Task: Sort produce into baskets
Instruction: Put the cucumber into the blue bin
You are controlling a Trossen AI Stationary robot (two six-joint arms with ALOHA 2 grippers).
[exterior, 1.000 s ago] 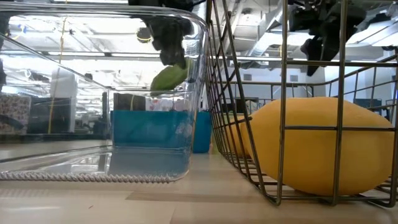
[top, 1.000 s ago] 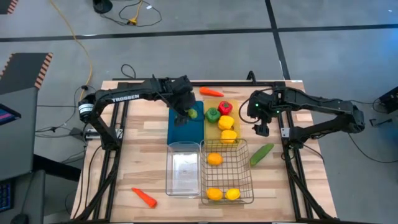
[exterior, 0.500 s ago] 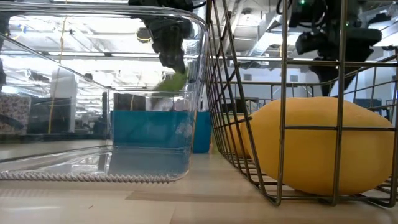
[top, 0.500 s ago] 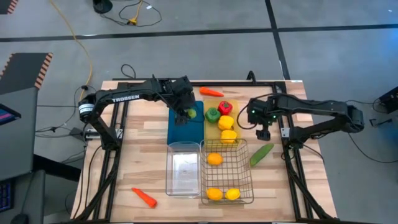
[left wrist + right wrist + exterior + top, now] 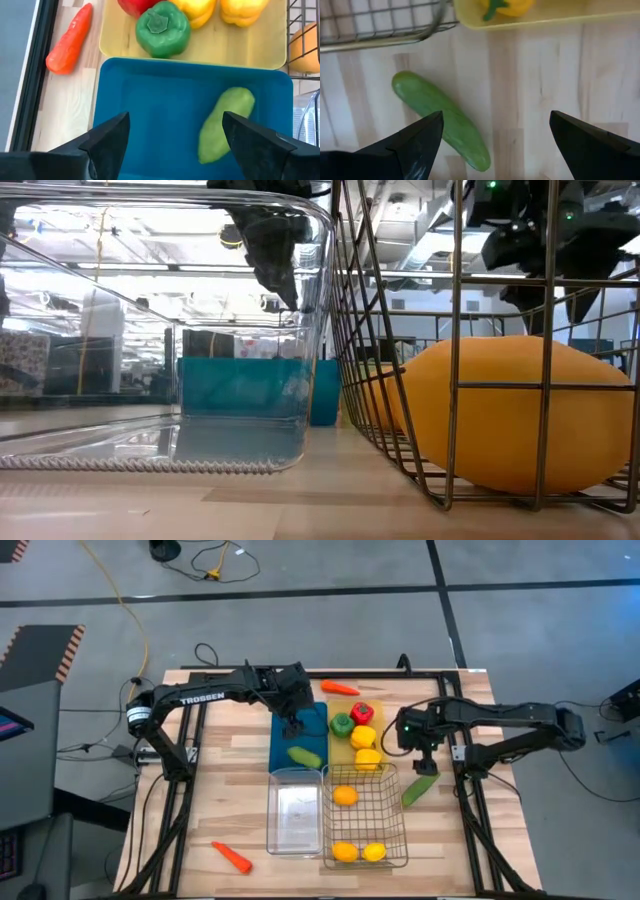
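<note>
Left hand (image 5: 292, 726), fingers apart, hangs over the blue tray (image 5: 285, 745); a cucumber (image 5: 304, 756) lies near its front edge. Right hand (image 5: 424, 762), fingers apart, hovers above another cucumber (image 5: 440, 120) on bare worktop (image 5: 230, 780).

Left arm stretched toward table centre at the far side, left gripper (image 5: 293, 727) fingers spread, empty; right arm bent inward, right gripper (image 5: 424, 762) wide apart, pointing down.

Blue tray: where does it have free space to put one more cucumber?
The blue tray is bare between the green cucumber and its carrot-side wall. The neighbouring yellow tray is crowded with peppers; the clear bin is bare too.
</note>
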